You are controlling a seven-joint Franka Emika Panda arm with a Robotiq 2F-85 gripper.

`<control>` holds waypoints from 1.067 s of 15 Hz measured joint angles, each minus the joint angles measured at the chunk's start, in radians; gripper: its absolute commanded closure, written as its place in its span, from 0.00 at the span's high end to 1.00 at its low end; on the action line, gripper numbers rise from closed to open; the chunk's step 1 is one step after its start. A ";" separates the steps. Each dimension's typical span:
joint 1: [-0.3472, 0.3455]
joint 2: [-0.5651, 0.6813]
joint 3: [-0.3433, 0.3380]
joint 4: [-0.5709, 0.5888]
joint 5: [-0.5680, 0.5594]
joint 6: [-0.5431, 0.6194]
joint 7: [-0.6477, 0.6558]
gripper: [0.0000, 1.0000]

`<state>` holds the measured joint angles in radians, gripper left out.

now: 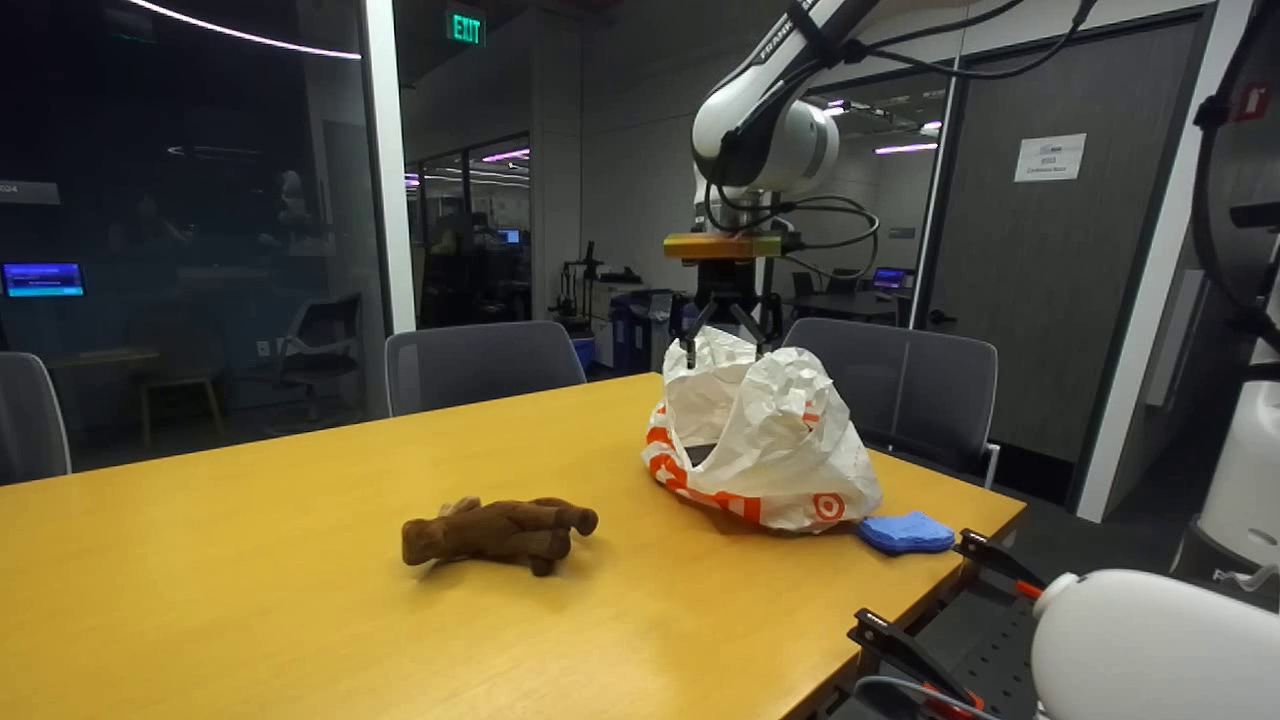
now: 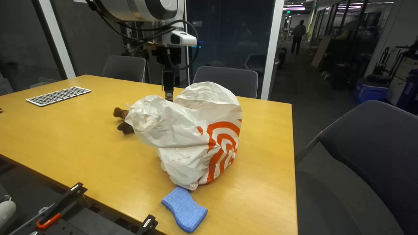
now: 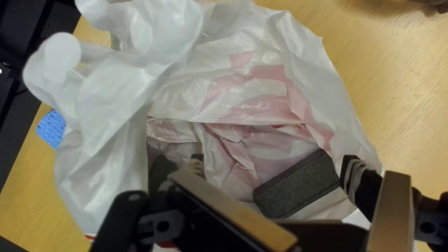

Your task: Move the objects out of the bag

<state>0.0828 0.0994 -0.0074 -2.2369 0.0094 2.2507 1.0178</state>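
Note:
The white plastic bag with red marks [image 1: 790,440] stands open on the table; it also shows in an exterior view [image 2: 183,140] and the wrist view [image 3: 241,87]. A dark grey block [image 3: 297,185] lies inside it, and a dark part of it shows through the opening in an exterior view [image 1: 700,454]. A dark rounded shape [image 3: 161,171] is beside the left finger, too dim to identify. My gripper [image 1: 725,350] points down at the bag's mouth. Its fingers [image 3: 274,162] are wide apart, with nothing between them, above the block.
A brown plush toy [image 1: 490,533] lies on the table [image 1: 250,560]. A blue sponge [image 2: 184,209] lies beside the bag near the table edge. A white keyboard [image 2: 58,95] lies further off. Chairs [image 1: 485,365] stand round the table.

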 measured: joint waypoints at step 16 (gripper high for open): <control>0.048 0.300 -0.149 -0.053 -0.516 0.193 0.451 1.00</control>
<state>0.1311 0.3996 -0.1561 -2.2899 -0.5068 2.4435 1.4690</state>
